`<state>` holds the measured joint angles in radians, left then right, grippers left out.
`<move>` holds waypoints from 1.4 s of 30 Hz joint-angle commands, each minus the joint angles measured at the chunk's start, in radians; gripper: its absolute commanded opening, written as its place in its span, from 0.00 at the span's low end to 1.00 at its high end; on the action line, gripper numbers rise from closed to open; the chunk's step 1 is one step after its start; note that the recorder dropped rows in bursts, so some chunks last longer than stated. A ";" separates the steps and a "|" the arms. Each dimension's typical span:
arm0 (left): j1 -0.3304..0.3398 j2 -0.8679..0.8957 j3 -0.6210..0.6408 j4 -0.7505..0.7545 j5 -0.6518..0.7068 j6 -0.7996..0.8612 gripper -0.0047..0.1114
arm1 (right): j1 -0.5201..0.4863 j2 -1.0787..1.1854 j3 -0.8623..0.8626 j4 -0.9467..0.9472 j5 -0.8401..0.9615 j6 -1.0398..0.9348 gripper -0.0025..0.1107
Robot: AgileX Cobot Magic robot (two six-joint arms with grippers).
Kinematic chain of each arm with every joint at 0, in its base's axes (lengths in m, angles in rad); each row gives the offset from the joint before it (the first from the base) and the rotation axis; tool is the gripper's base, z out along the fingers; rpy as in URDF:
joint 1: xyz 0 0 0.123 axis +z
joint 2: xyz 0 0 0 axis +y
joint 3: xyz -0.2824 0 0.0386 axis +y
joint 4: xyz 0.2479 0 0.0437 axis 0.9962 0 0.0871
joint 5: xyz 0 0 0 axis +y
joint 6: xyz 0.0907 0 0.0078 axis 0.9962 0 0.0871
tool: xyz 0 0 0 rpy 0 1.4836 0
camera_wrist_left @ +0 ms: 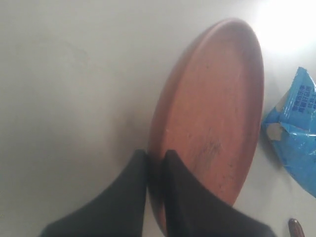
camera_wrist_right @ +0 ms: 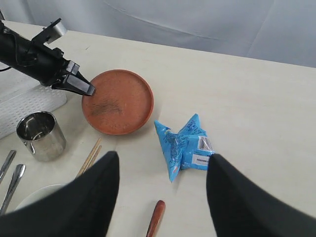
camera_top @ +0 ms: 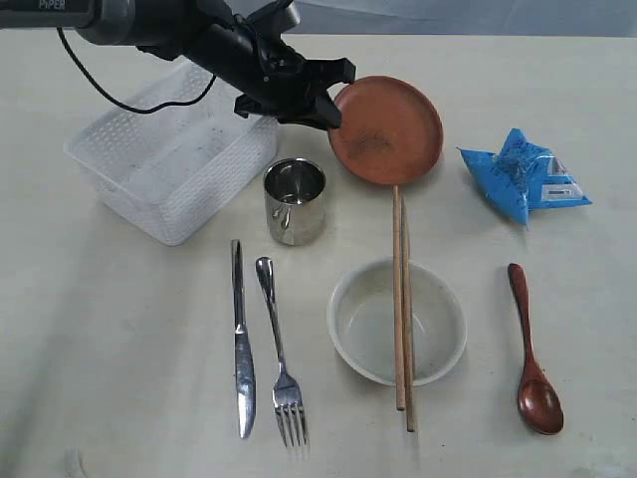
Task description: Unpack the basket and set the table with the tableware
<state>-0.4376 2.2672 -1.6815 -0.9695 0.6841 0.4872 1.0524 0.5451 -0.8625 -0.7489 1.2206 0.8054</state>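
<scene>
The cup (camera_top: pixel 295 199) and basket (camera_top: pixel 209 194) stand near the plate (camera_top: pixel 390 134).

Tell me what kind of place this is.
Likely a robot lab bench staged as a dining table: plain cream tabletop, grey cloth backdrop, knife, fork and bowl laid out.

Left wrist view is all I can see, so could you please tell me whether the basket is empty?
Observer: Yes, the basket looks empty in the exterior view.
Operator: Thank you. Where are the chopsticks, please?
Observer: The chopsticks lie across the bowl, their far ends at the plate.
Operator: And is the right end effector holding anything?
Observer: No, the right end effector is open and empty.
</scene>
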 commanded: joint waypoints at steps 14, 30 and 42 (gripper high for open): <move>-0.006 -0.010 -0.003 -0.010 0.107 0.029 0.04 | -0.004 0.001 0.003 -0.011 0.001 0.014 0.51; -0.003 -0.012 -0.003 -0.010 0.168 0.038 0.04 | -0.004 0.257 -0.441 -0.496 0.001 -0.107 0.51; -0.003 -0.012 -0.003 -0.010 0.179 0.092 0.04 | -0.004 0.265 -0.271 -0.172 0.001 -0.091 0.02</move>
<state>-0.4376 2.2672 -1.6815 -0.9613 0.8535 0.5623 1.0524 0.8047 -1.2409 -0.9430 1.2174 0.6390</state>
